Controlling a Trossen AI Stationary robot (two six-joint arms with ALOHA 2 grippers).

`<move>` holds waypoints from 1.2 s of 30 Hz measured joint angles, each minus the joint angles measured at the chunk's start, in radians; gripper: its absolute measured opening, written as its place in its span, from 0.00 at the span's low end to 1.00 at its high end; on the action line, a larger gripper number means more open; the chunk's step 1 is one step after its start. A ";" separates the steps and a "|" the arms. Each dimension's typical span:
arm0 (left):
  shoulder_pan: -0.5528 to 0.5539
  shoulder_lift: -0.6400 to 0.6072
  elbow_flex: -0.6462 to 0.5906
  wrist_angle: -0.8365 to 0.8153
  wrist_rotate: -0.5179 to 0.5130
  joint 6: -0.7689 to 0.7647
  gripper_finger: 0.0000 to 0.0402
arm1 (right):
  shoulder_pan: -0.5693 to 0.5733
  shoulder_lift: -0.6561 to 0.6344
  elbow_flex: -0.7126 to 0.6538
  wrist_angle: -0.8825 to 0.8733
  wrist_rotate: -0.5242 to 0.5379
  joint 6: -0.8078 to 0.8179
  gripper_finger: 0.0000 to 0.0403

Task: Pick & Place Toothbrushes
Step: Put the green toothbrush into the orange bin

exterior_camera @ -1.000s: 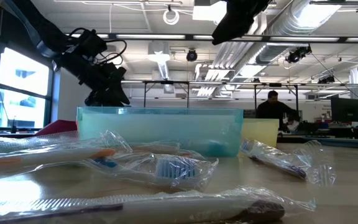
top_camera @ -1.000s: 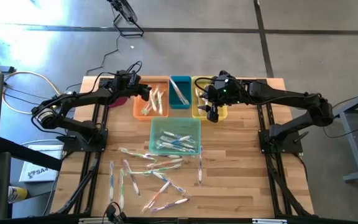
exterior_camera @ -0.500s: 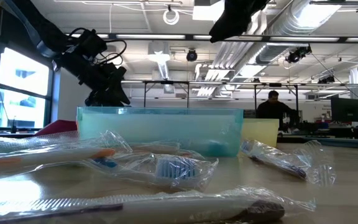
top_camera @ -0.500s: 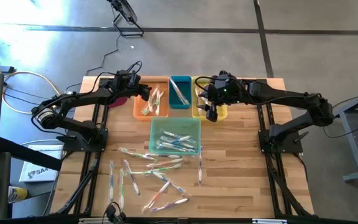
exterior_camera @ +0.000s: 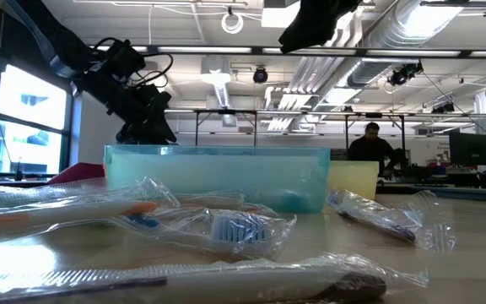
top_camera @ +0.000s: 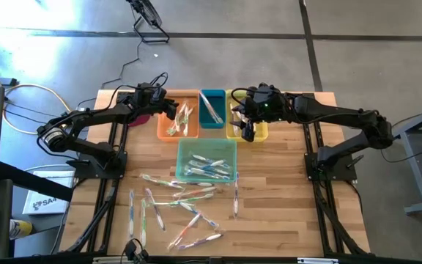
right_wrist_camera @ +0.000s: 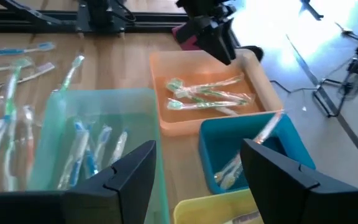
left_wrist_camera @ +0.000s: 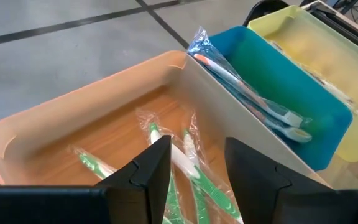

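Several wrapped toothbrushes (top_camera: 182,205) lie loose on the near half of the wooden table. More lie in the green bin (top_camera: 206,167), the orange bin (top_camera: 168,126), the blue bin (top_camera: 212,108) and the yellow bin (top_camera: 262,132). My left gripper (top_camera: 174,108) hangs open just over the orange bin; green-handled toothbrushes (left_wrist_camera: 185,158) lie on the bin's floor below its fingers (left_wrist_camera: 148,171). My right gripper (top_camera: 249,132) is open above the yellow bin, with nothing between its fingers (right_wrist_camera: 129,174).
The four bins stand close together at the table's far middle, the green one nearer than the other three. A pink bin (right_wrist_camera: 185,34) sits under my left arm, left of the orange bin. A person (exterior_camera: 369,148) is in the room far behind the table.
My right gripper has tipped up a little over the yellow bin and stays open. The toothbrushes and bins have not moved.
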 joint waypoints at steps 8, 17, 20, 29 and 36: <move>-0.006 -0.001 -0.003 0.009 -0.053 0.000 0.31 | -0.025 -0.008 -0.044 0.046 0.015 0.011 0.46; -0.080 -0.026 -0.004 0.033 -0.079 0.061 0.07 | -0.087 -0.173 -0.229 0.208 -0.096 0.015 0.28; -0.101 -0.047 -0.004 0.054 -0.080 0.086 0.01 | -0.100 -0.256 -0.294 0.249 -0.097 0.027 0.24; -0.186 -0.119 -0.005 0.058 -0.083 0.109 0.00 | -0.112 -0.450 -0.467 0.335 -0.101 0.051 0.16; -0.307 -0.191 -0.005 0.048 -0.082 0.182 0.00 | -0.112 -0.493 -0.529 0.358 -0.121 0.138 0.15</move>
